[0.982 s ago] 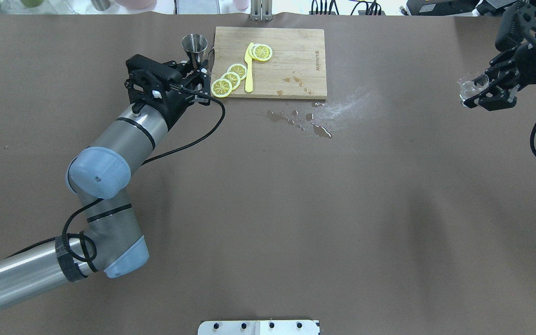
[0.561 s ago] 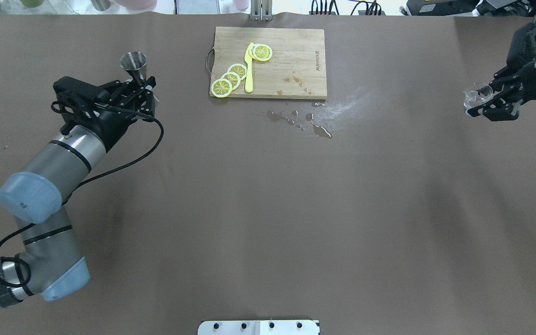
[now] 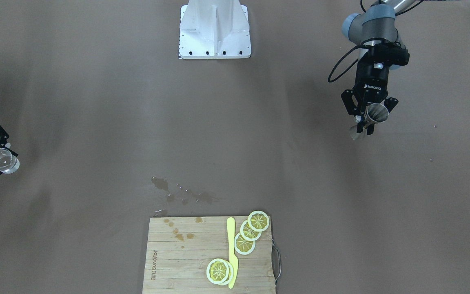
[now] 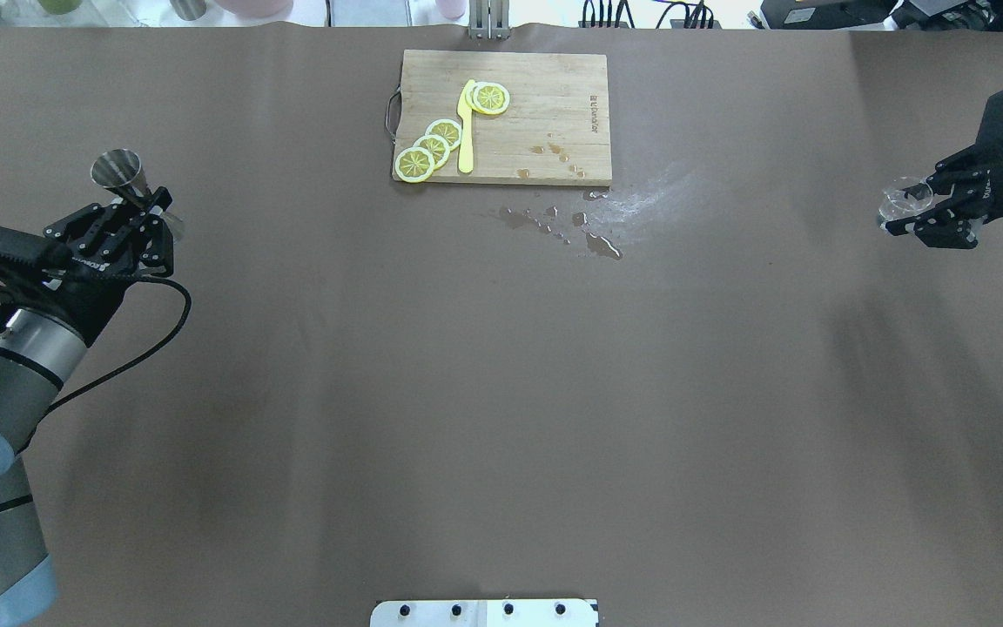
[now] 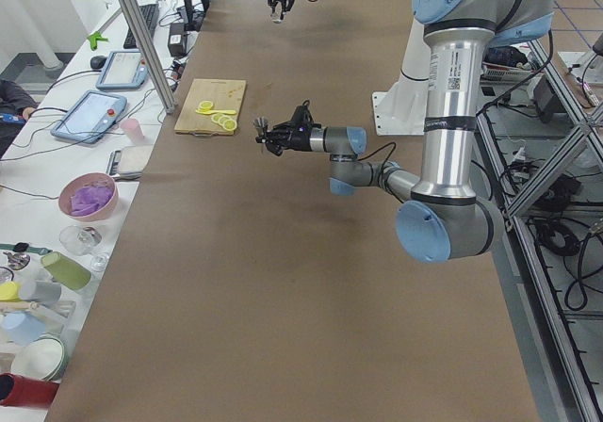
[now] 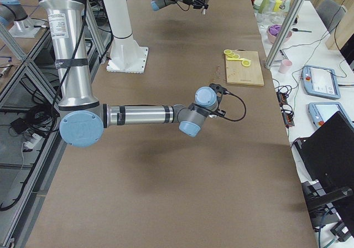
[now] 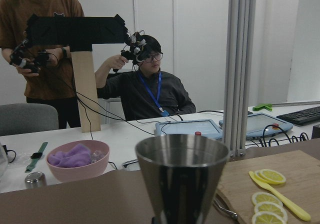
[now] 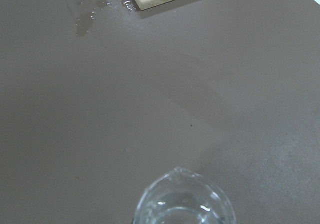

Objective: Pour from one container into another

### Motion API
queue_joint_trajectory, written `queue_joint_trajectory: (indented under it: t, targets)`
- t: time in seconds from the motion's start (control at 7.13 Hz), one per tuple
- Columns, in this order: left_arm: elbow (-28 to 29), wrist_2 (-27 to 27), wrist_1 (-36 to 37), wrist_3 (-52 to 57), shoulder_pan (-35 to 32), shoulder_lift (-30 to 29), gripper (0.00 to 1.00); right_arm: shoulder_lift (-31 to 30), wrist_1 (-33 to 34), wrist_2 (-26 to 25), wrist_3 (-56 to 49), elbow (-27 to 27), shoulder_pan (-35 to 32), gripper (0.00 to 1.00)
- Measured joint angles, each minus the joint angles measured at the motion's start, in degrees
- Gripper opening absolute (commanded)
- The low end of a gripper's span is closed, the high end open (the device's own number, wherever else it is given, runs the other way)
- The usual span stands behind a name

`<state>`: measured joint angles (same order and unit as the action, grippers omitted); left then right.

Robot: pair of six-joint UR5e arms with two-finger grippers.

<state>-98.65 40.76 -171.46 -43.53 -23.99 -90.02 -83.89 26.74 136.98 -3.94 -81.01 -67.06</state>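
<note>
A steel jigger [image 4: 118, 168] is held off the table at the far left, and my left gripper [image 4: 150, 211] is shut on its narrow waist. It stands upright and is at the lower middle of the left wrist view, where the jigger [image 7: 182, 181] hides the fingers. In the front-facing view the jigger [image 3: 376, 113] sits in the left gripper [image 3: 366, 121] at the upper right. A small clear glass [image 4: 899, 198] is at the far right, with my right gripper [image 4: 919, 214] shut on it. The glass [image 8: 182, 204] shows its spouted rim at the bottom of the right wrist view.
A wooden cutting board [image 4: 545, 96] at the table's far middle carries lemon slices [image 4: 432, 144] and a yellow knife [image 4: 465, 131]. A wet spill [image 4: 567, 222] lies just in front of it. Two people and a pink bowl [image 7: 77, 159] are beyond the far edge.
My left arm has swung left and back from the cutting board's corner, carrying the jigger. My right gripper has drifted slightly right and nearer with the glass.
</note>
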Motion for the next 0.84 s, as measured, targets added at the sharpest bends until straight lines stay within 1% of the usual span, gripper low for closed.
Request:
queue_joint_trajectory:
  t: [0.14, 0.28, 0.42, 0.56, 0.84]
  targets:
    - [-0.06, -4.93, -0.63, -3.08, 3.21, 2.29, 0.0, -0.02, -5.49, -0.32, 1.41, 3.34, 0.21, 0.0]
    - [-0.08, -8.66, -1.6, -5.22, 5.88, 4.66, 0.0, -0.07, -10.69, -0.58, 2.64, 6.38, 0.58, 0.0]
    - [-0.02, -11.69, -2.83, -6.92, 8.4, 6.75, 0.0, -0.1, -14.98, -0.9, 4.7, 8.25, 1.39, 0.0]
    - [0.05, -14.43, -3.73, -8.6, 10.77, 8.28, 0.0, -0.12, -18.04, -1.72, 6.87, 9.13, 2.65, 0.0]
    - [0.56, -19.07, -4.2, -12.02, 14.79, 9.51, 0.0, -0.19, -21.4, -3.49, 10.47, 9.64, 4.55, 0.0]
